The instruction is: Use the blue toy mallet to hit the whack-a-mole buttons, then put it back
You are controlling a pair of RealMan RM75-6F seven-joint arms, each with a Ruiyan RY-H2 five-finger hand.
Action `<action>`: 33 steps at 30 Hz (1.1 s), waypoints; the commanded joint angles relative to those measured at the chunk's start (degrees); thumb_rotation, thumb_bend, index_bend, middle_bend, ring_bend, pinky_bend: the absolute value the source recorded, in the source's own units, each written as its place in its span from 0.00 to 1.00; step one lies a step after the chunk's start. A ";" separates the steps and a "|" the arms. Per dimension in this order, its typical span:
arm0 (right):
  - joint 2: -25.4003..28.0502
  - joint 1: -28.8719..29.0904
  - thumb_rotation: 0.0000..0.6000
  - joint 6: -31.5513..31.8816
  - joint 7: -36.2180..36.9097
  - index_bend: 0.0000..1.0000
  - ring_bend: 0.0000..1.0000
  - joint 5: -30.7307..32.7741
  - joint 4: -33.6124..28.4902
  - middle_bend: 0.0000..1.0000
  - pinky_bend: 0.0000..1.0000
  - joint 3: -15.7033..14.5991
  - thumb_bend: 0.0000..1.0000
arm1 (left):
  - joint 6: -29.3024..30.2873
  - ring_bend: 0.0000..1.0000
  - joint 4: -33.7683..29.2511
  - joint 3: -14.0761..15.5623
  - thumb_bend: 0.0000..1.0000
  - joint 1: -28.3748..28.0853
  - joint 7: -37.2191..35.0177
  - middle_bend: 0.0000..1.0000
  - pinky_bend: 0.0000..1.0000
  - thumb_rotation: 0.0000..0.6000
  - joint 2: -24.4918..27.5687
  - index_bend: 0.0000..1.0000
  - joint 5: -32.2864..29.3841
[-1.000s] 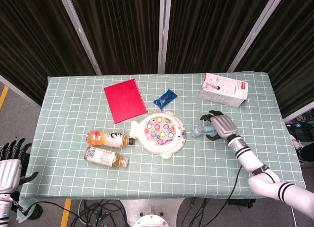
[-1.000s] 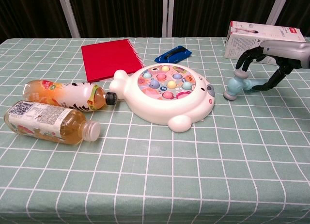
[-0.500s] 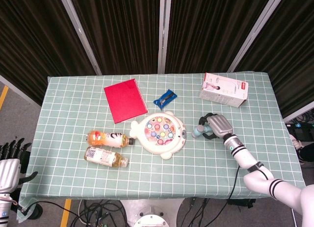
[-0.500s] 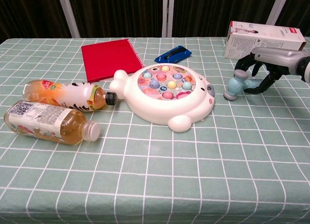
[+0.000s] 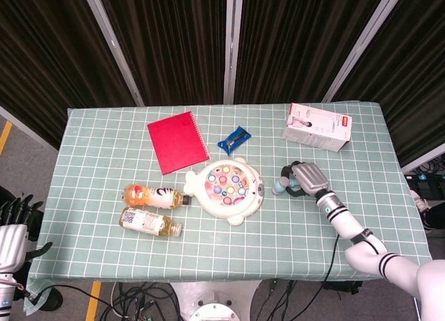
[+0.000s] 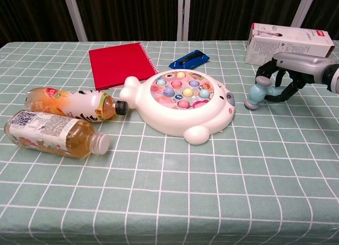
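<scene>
bottles: two of them lying on their sides at the near left (image 6: 55,133), well out of my way, ignoring them.
toy: whack-a-mole board (image 6: 180,104) sits mid-table, coloured buttons facing up.
mallet: blue one (image 6: 258,94), lying on the cloth just right of the toy, head toward the board.
right hand: (image 6: 290,75) arched over the mallet's handle, fingers curled down around it but I can't tell if they've actually clamped yet.
left hand: (image 5: 12,234) parked off the table's near-left corner, fingers apart, holding nothing.
step: getting the grip, I reckon. I'd squeeze on the handle close up to the head and lift straight up, so it doesn't swivel.
far side: red notebook (image 6: 119,64), blue packet (image 6: 189,59), white box (image 6: 288,41) right behind my hand, so watch that on the lift.
</scene>
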 commanded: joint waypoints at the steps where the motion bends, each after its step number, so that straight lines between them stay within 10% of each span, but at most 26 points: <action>1: -0.18 0.03 1.00 0.02 0.37 0.49 0.29 -0.05 0.31 0.46 0.40 -0.19 0.27 | 0.01 0.00 -0.01 0.03 0.03 0.04 0.01 0.06 0.00 1.00 0.00 0.16 -0.02; 33: 3.57 -0.85 1.00 6.25 0.39 0.71 0.47 -2.30 -2.63 0.62 0.60 -1.08 0.45 | 0.10 0.00 -0.72 0.52 0.03 0.48 0.52 0.06 0.00 1.00 0.22 0.15 -0.02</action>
